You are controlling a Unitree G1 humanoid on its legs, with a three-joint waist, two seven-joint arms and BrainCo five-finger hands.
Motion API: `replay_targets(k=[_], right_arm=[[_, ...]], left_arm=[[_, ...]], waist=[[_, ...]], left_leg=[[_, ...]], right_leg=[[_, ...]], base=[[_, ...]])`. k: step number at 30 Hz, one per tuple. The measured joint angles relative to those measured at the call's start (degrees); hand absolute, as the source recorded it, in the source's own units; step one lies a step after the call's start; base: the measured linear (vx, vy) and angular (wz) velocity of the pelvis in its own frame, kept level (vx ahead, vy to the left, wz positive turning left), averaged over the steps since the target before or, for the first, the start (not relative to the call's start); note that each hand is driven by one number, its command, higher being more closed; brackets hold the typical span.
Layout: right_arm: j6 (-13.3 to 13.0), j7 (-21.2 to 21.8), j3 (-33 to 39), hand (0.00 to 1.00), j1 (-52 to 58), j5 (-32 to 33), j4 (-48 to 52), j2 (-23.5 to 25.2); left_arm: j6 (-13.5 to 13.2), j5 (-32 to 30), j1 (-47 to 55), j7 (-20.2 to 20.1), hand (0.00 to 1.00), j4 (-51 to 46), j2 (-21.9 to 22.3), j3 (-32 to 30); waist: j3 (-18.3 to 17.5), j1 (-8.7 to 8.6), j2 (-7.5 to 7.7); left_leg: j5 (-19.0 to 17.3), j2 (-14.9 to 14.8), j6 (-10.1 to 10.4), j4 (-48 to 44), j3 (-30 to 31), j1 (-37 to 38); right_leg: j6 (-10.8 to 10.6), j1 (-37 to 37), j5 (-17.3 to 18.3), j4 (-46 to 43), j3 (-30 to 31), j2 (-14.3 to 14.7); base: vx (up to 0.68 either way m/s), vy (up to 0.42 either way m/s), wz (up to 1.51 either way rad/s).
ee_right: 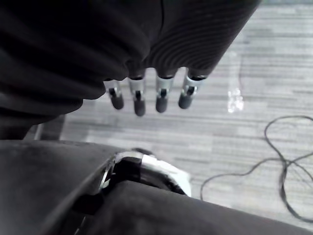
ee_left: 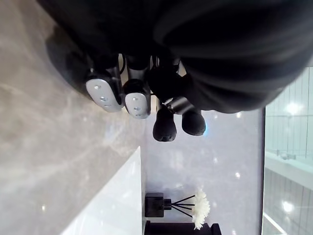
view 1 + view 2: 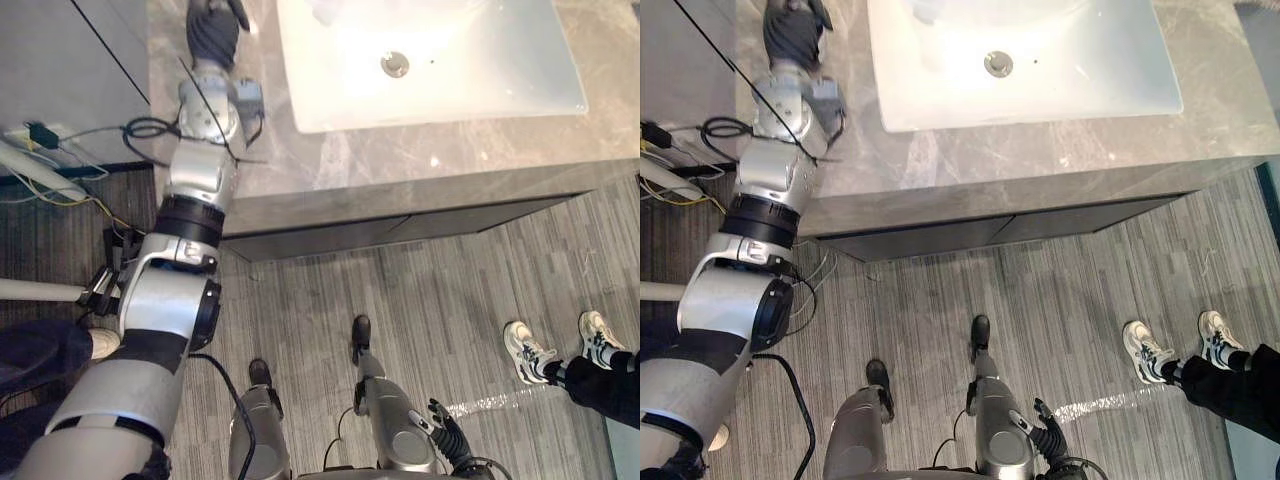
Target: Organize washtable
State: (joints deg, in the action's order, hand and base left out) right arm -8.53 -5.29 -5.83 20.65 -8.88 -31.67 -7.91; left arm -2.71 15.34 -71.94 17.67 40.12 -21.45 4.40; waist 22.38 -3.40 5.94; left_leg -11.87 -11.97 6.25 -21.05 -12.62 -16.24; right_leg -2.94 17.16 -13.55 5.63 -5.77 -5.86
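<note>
The grey marble washtable [image 3: 420, 160] holds a white sink [image 3: 460, 80] with a metal drain [image 3: 395, 64]. My left arm reaches up over the counter left of the sink, and my left hand [image 3: 212, 28] is at the picture's far edge. In the left wrist view its fingers [image 2: 164, 128] are curled above the bare marble with nothing in them. Past them, a black reed diffuser bottle [image 2: 154, 205] with a white flower [image 2: 200, 209] stands by the sink's rim. My right hand [image 3: 448, 432] hangs low over the floor, its fingers [image 1: 138, 100] straight and holding nothing.
A person's white shoes [image 3: 527, 351] stand on the wood-look floor at the right. Cables and a plug [image 3: 45, 135] lie left of the counter. The counter's front edge [image 3: 400, 205] runs across the view above a dark cabinet.
</note>
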Motion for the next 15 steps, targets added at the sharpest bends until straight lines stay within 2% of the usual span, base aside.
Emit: replay_targets(k=[8, 15], right_arm=[[-0.22, 0.18, -1.04, 0.0, 2.88, 1.17, 6.78, -0.52], [-1.21, 0.45, -0.94, 0.0, 4.93, 2.24, 8.27, -0.5]], left_arm=[[-0.02, 3.05, -9.35, 0.09, 1.0, 1.01, -0.7, 0.25], [-0.03, 2.98, -10.59, 0.14, 1.0, 1.02, -2.04, 0.35]], waist=[[0.46, 1.07, 0.11], [0.46, 1.54, 0.1]], left_leg=[[-0.64, -2.53, 0.8, -1.92, -0.32, -3.6], [-0.64, -3.1, 0.84, -2.07, -0.43, -4.02]], right_leg=[[0.29, 3.02, -0.39, -0.01, 0.16, 1.67], [0.3, 3.14, -0.39, -0.01, -0.5, 1.8]], base=[[-0.04, -0.015, -0.07], [-0.02, 0.01, 0.02]])
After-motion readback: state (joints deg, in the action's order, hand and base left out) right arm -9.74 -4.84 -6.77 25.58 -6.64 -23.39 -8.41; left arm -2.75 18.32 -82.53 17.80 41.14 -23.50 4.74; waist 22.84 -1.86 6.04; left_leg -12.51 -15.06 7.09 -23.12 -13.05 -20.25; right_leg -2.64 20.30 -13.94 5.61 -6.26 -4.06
